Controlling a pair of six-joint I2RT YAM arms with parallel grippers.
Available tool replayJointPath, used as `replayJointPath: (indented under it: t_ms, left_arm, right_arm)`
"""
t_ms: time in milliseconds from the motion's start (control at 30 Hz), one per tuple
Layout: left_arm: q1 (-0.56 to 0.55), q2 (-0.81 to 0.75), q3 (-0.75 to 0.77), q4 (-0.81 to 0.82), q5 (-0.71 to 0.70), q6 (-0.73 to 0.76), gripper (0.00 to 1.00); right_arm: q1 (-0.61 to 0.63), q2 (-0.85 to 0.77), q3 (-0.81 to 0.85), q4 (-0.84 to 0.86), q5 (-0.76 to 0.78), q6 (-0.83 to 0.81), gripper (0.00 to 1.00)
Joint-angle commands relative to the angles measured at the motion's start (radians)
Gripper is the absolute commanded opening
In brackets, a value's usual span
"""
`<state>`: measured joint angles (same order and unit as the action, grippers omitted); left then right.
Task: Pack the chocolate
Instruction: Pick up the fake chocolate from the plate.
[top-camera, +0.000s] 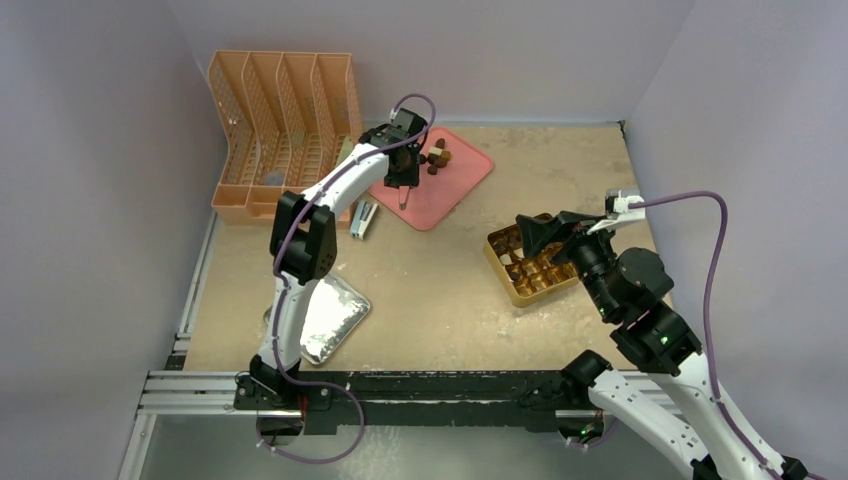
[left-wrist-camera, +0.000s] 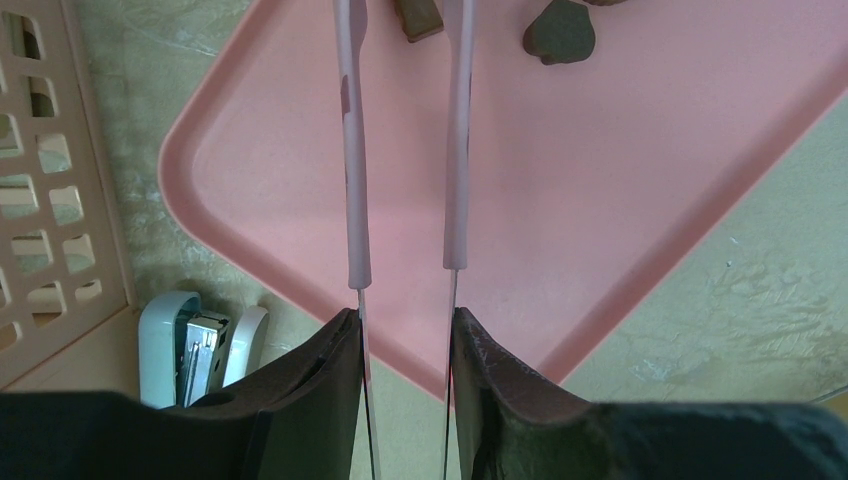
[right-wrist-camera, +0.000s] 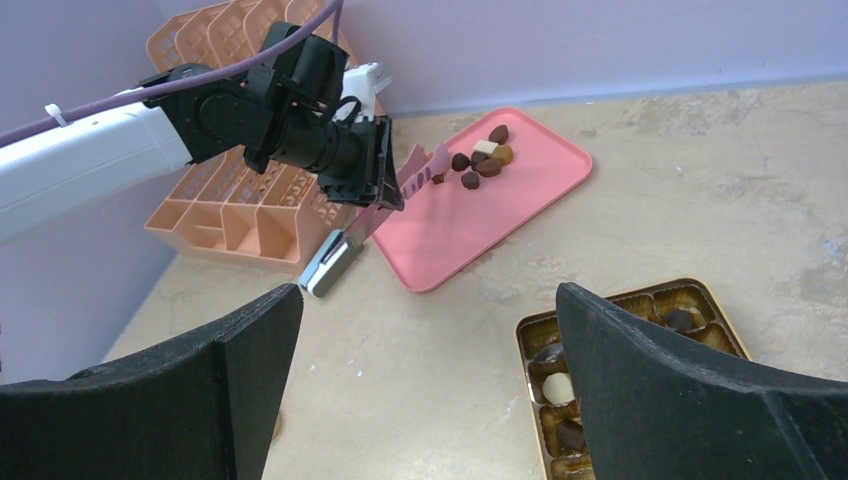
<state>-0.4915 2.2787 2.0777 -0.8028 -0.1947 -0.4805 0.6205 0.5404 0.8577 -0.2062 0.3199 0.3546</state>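
Several pieces of chocolate (top-camera: 437, 157) (right-wrist-camera: 485, 157) lie in a loose heap at the far end of the pink tray (top-camera: 445, 195) (left-wrist-camera: 600, 200). My left gripper (top-camera: 400, 182) (left-wrist-camera: 405, 318) (right-wrist-camera: 385, 175) hangs over the tray's near corner, shut on pink tongs (left-wrist-camera: 351, 150) (right-wrist-camera: 425, 168) that reach toward the heap. One brown piece (left-wrist-camera: 417, 15) shows between the tong arms at the frame's top edge; the tips are cut off. More chocolate (right-wrist-camera: 560, 385) sits in cells of the gold box (top-camera: 512, 283) (right-wrist-camera: 523, 335). My right gripper (top-camera: 535, 232) (right-wrist-camera: 425, 300) is open and empty above the box's left side.
An orange slotted organiser (top-camera: 275, 130) (left-wrist-camera: 50, 200) stands at the back left. A pale blue stapler (top-camera: 363, 218) (left-wrist-camera: 200, 345) (right-wrist-camera: 328, 262) lies between it and the tray. A foil-wrapped packet (top-camera: 330, 315) rests beside the left arm's base.
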Motion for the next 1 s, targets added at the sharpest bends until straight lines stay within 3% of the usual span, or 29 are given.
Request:
replayJointPath:
  t_ms: [0,600,733,967]
  left_arm:
    - [0.008,0.001,0.053,0.026,0.012,-0.021,0.35]
    - [0.013,-0.021,-0.047,0.054,0.025,-0.05,0.34]
    - [0.013,-0.031,-0.058,0.059,0.036,-0.05,0.26]
    - [0.013,-0.102,-0.11,0.071,0.049,-0.052,0.22]
  right_arm:
    - [-0.001,-0.014,0.008,0.033,-0.005,-0.011,0.99]
    - [-0.002,-0.026,0.0,0.026,-0.004,0.001,0.99]
    - [-0.002,-0.031,-0.001,0.021,0.0,0.0,0.99]
    - [-0.002,-0.03,-0.003,0.021,-0.001,0.005,0.99]
